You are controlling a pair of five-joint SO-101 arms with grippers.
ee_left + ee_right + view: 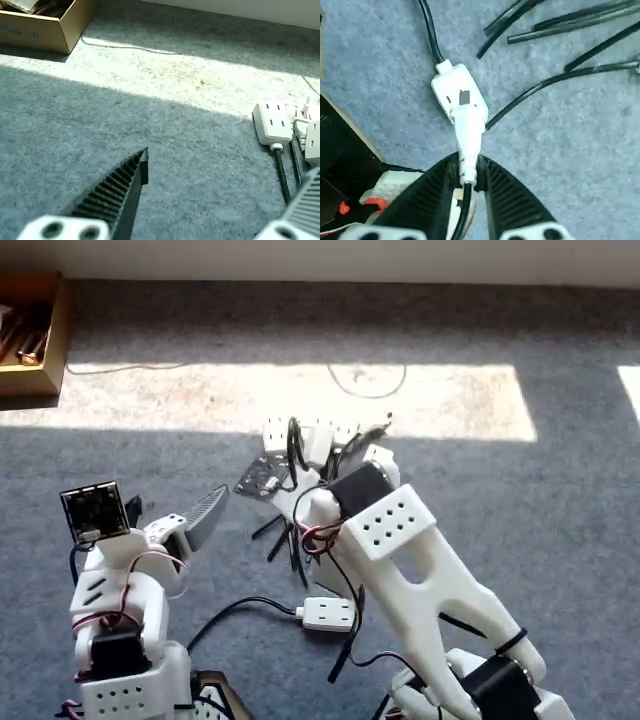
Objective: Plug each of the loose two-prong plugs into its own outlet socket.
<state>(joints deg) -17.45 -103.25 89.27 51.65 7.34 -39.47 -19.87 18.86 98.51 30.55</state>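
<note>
My right gripper [467, 162] is shut on a white two-prong plug [469, 131], and the plug's black cord runs back between the fingers. The plug's nose is in the air above a white outlet block [455, 90], which lies on the grey carpet beside the right arm's forearm [328, 613]. My left gripper [230, 165] hangs open over bare carpet with nothing in it [200, 515]. Two more white outlet blocks [272, 122] lie ahead of it to the right, part of a cluster of blocks and cords [300, 440] at the edge of the sunlit strip.
Several black cords [555, 22] cross the carpet near the held plug. A cardboard box [40, 30] stands at the far left [30, 335]. A thin wire [365, 385] loops across the sunlit carpet. The left arm's base [120, 680] is at the near edge.
</note>
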